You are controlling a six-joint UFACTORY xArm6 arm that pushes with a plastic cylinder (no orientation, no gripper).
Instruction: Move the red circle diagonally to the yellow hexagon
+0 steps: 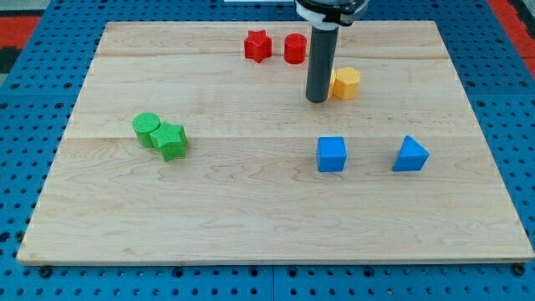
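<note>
The red circle (pixel 294 48) stands near the view's top, just right of a red star (pixel 257 45). The yellow hexagon (pixel 345 83) lies below and to the right of the red circle. My rod comes down from the view's top and my tip (pixel 317 99) rests on the board just left of the yellow hexagon, close to or touching it, and below the red circle.
A green circle (pixel 146 128) and a green star (pixel 172 140) touch each other at the view's left. A blue cube (pixel 331 154) and a blue triangle (pixel 410 155) lie at the lower right. The wooden board (pixel 251 217) sits on a blue pegboard.
</note>
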